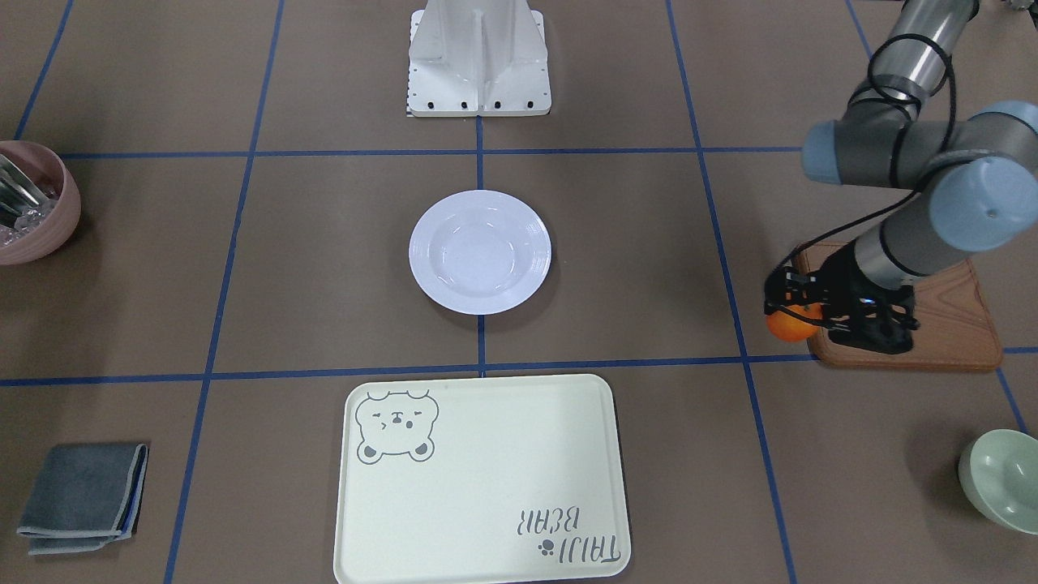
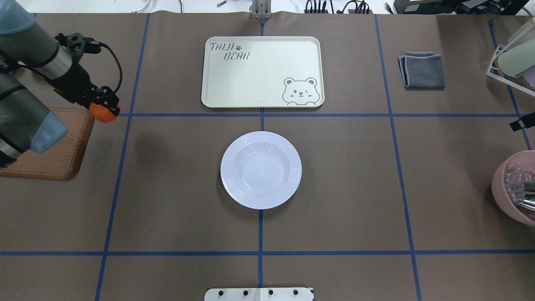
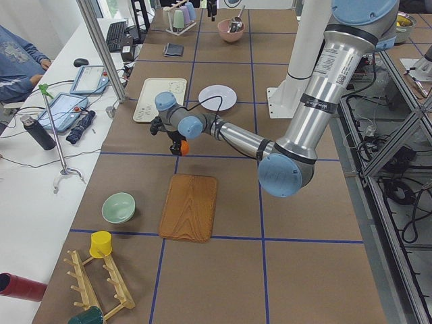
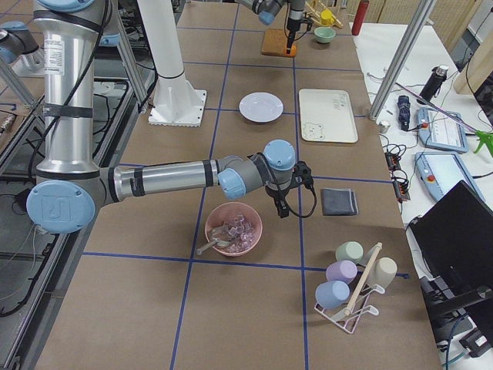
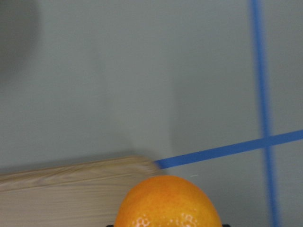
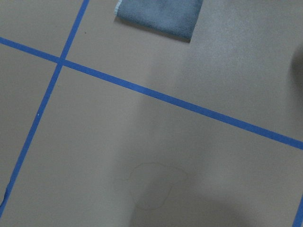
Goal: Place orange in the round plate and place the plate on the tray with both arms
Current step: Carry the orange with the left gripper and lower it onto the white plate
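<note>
I work over a table covered in matt brown paper (image 2: 175, 188), which blue tape lines (image 2: 260, 234) cross into a grid. In the overhead view, cables (image 2: 317, 6) trail along its edge at 12 o'clock. In the left-side view a white bench (image 3: 27, 202) runs at 9 o'clock, with an aluminium post (image 3: 102, 50) rising beside it. The light is even and the shadows are soft.

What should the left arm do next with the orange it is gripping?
Probably carry the orange across toward the round plate at its present height. The left gripper is shut on it just past the wooden board's corner and seems clear of the table. The plate sits empty in the table's middle, so the fruit has to get above it before any release.
</note>
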